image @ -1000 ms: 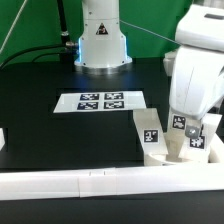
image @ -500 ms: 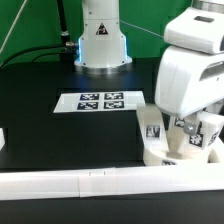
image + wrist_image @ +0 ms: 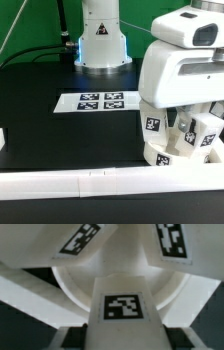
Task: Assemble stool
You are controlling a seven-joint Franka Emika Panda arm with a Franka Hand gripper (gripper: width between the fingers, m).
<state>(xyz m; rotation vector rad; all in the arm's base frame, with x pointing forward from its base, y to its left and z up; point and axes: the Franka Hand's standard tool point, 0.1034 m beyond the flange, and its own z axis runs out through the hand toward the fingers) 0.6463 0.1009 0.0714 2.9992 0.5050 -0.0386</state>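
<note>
Beside the long white rail (image 3: pixel 70 184) that is running along the near edge of the black table (image 3: pixel 50 135), the stool (image 3: pixel 185 150) is sitting at the exterior view's right end, just behind the rail and well to the right of the marker board (image 3: pixel 100 101). The parts are showing smooth, matte white plastic: a thick round seat disc (image 3: pixel 112 283) lying flat, with blocky, square-sided legs rising from it. Each leg is carrying a crisp black-and-white square tag. One leg (image 3: pixel 152 125) on the side nearest the marker board is standing up and leaning slightly, its long axis close to vertical; more tagged legs (image 3: pixel 205 135) are poking up farther from the board. In the wrist view, three legs are fanning outward from the curved seat, the nearest leg (image 3: pixel 123 305) pointing its tagged face straight at the camera.

The arm's bulky, glossy white body (image 3: pixel 185 65) is hanging directly over the stool and is hiding much of it. The gripper (image 3: pixel 125 336) is sitting at the nearest leg, dark fingers (image 3: pixel 72 338) showing on either side of it, and they are pressing on it.
</note>
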